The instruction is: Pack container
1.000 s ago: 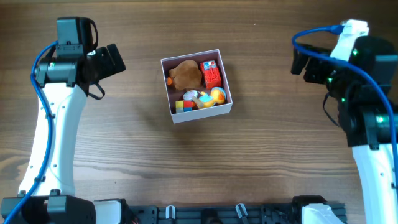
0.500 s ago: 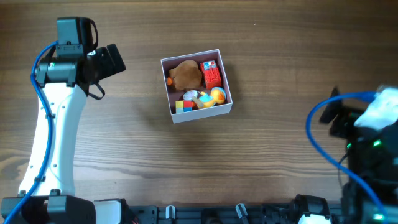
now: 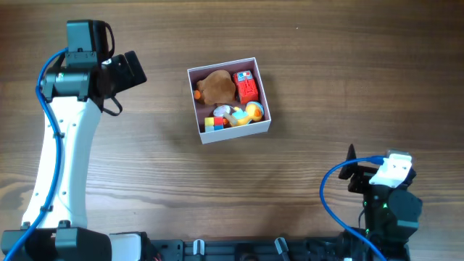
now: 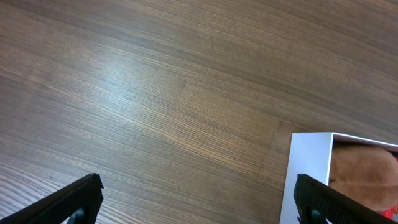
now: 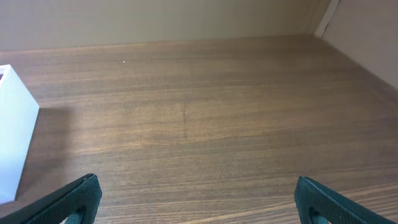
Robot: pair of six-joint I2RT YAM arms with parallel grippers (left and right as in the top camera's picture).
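The container (image 3: 233,133), a square white-walled box, sits at the table's middle. It holds a brown plush toy (image 3: 216,87), a red toy (image 3: 247,86), a yellow toy (image 3: 254,111) and small coloured blocks (image 3: 211,123). My left gripper (image 4: 199,199) is open and empty, left of the container, whose white corner (image 4: 311,168) and the brown plush (image 4: 367,171) show in the left wrist view. My right gripper (image 5: 198,200) is open and empty, low at the front right; the container's wall (image 5: 13,130) shows at the far left of the right wrist view.
The left arm (image 3: 61,130) stands along the left side. The right arm (image 3: 384,196) is folded back at the front right edge. A wall and corner (image 5: 323,18) lie beyond the far table edge.
The right arm has pulled back from the upper right to the front right edge of the table. The left arm and the container have not moved.
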